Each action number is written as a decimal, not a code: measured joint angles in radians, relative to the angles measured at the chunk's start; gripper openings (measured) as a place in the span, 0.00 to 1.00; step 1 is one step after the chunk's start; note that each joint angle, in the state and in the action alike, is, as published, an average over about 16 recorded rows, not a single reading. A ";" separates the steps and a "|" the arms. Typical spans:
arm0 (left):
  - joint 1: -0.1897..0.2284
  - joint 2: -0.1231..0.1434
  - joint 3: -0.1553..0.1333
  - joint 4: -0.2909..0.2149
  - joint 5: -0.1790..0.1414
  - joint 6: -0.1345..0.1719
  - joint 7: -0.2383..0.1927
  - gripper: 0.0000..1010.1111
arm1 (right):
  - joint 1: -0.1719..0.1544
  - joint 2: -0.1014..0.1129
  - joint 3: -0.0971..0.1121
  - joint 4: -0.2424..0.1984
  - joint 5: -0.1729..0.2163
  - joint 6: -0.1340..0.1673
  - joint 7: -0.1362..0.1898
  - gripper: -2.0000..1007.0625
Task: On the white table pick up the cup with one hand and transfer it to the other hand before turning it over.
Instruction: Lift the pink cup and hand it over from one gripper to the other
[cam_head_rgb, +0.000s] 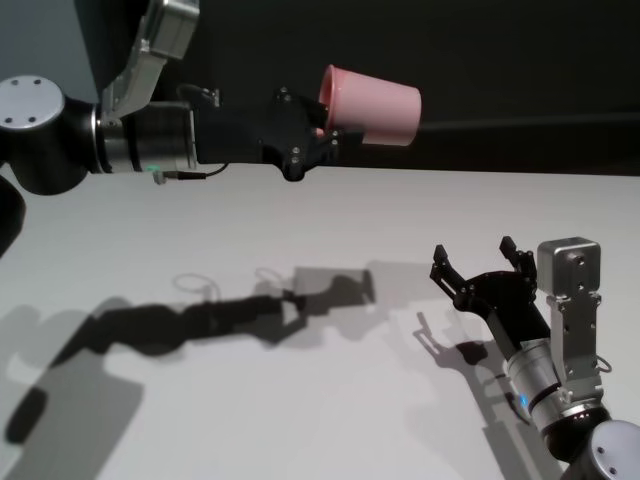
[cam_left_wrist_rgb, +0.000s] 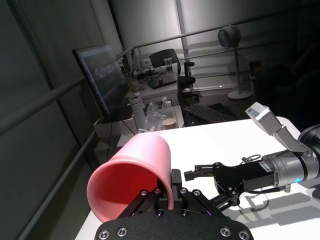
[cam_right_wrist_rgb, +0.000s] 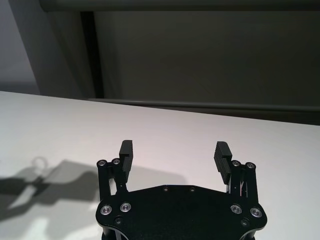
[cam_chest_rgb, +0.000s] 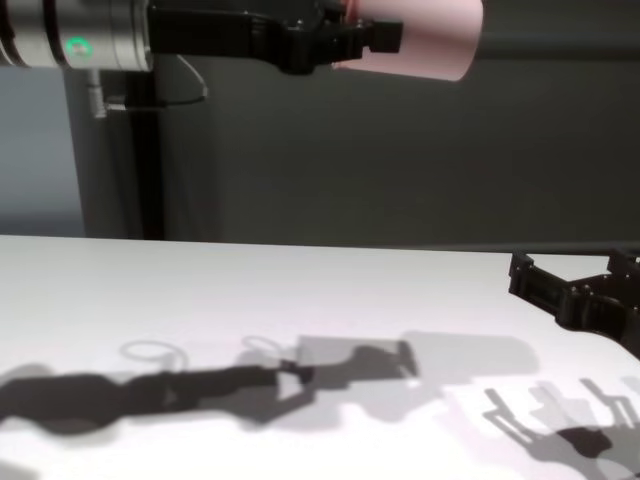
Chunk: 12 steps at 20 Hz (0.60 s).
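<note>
In the head view the left arm reaches level across the upper scene, its left gripper (cam_head_rgb: 322, 133) clamped on the rim of the cup (cam_head_rgb: 370, 105), which lies on its side high above the table (cam_head_rgb: 250, 220), mouth toward the gripper and base pointing to the robot's right. The arm's shadow with the cup's falls on the table below. The right arm rises from the near right corner, forearm angled up and inward, and the right gripper (cam_head_rgb: 478, 262) hovers low over the table with its fingers spread apart and nothing between them, well below the cup. In the left wrist view the cup (cam_left_wrist_rgb: 131, 174) shows its pink inside, one finger (cam_left_wrist_rgb: 176, 186) pressed on the rim wall, and beyond it the right gripper (cam_left_wrist_rgb: 204, 181) stands open over the table (cam_left_wrist_rgb: 280, 217). In the right wrist view the right gripper (cam_right_wrist_rgb: 174, 156) has its two pads wide apart, pointing across the table (cam_right_wrist_rgb: 165, 127) toward a dark wall (cam_right_wrist_rgb: 200, 55). In the chest view the left gripper (cam_chest_rgb: 350, 38) holds the cup (cam_chest_rgb: 420, 35) near the top edge against the wall, while the right gripper (cam_chest_rgb: 578, 275) enters at the right, low over the table (cam_chest_rgb: 200, 290)
</note>
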 joint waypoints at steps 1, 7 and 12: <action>0.000 -0.002 -0.002 0.002 -0.004 0.000 -0.002 0.05 | 0.000 0.000 0.000 0.000 0.000 0.000 0.000 0.99; 0.002 -0.009 -0.007 0.010 -0.023 -0.004 -0.015 0.05 | 0.000 0.000 0.000 0.000 0.000 0.000 0.000 0.99; 0.005 -0.008 -0.010 0.011 -0.037 -0.007 -0.025 0.05 | 0.000 0.000 0.000 0.000 0.000 0.000 0.000 0.99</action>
